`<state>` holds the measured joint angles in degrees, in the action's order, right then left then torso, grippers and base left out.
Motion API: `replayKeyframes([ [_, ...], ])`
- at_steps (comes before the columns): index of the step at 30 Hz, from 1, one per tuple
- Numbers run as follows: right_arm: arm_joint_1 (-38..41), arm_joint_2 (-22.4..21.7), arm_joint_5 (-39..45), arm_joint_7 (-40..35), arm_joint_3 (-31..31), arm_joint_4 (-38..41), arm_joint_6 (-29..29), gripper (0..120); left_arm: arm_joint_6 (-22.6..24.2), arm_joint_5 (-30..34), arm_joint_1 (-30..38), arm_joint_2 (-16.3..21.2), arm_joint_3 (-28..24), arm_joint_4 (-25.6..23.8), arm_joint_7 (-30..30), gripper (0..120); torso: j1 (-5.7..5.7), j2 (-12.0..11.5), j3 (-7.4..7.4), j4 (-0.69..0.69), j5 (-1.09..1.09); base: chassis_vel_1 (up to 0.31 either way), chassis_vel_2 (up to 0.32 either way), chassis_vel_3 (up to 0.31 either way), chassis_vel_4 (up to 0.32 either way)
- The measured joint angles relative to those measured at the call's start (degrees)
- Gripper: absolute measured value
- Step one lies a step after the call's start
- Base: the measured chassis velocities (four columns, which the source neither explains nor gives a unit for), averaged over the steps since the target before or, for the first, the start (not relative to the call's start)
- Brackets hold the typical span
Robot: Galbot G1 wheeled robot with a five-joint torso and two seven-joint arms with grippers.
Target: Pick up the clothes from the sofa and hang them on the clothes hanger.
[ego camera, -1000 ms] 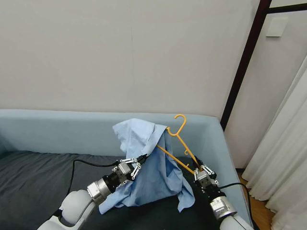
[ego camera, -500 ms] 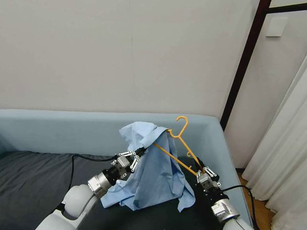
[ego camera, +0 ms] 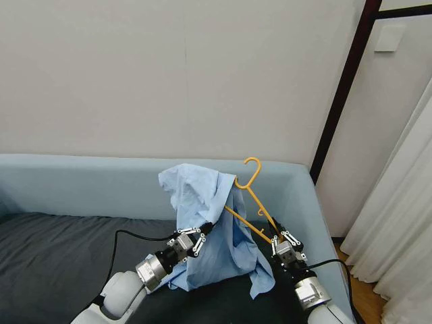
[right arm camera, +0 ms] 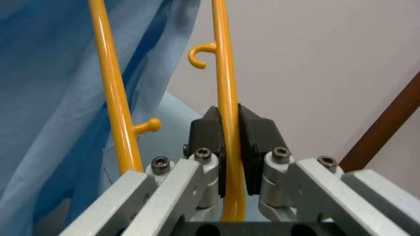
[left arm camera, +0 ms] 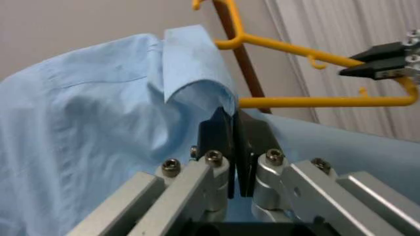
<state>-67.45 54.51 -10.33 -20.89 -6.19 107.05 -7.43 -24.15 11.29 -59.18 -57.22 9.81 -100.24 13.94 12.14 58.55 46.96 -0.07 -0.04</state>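
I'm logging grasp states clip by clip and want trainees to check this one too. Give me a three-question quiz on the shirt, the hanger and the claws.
1. True or false: the right claw is shut on the hanger.
2. What does the left claw grip? A. shirt B. hanger C. nothing
3. Fill in: the hanger's hook is ___ (covered or bare).
Key: 1 true; 2 A; 3 bare.
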Motion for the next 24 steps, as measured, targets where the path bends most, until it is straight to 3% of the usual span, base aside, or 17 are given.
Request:
replayKeyframes([
  [8,0.6,0.0,-1.8,0.2,-0.7,-0.9,-2.2,6,-7.4,1.4,0.1,2.9,2.2,4.3,-0.7,37,0.00,0.0,0.00,0.00,0.00,0.000,0.000,0.000,0.000],
  [12,1.3,-0.3,-1.7,0.3,-1.3,-1.5,-3.1,6,-12.8,1.3,-0.3,5.3,4.2,7.3,1.2,50,0.00,0.0,0.00,0.01,-0.01,0.000,0.000,0.000,0.000],
  [14,1.5,-0.4,-1.8,0.4,-1.7,-1.8,-3.9,6,-15.4,4.6,-0.3,6.7,5.1,8.7,4.4,59,0.00,0.0,0.00,0.02,0.00,0.000,0.000,0.000,0.000],
  [19,1.4,-1.1,-2.8,1.2,-2.1,-1.5,-4.8,6,-16.2,13.3,2.5,9.1,6.3,9.4,11.0,75,0.00,0.0,0.00,0.00,0.01,0.000,0.000,0.000,0.000],
  [24,1.6,-1.2,-4.2,3.1,-2.0,-1.8,-6.2,6,-13.2,21.8,7.9,11.5,5.8,11.4,20.3,93,0.00,0.0,0.00,-0.01,0.01,0.000,0.000,0.000,0.000],
])
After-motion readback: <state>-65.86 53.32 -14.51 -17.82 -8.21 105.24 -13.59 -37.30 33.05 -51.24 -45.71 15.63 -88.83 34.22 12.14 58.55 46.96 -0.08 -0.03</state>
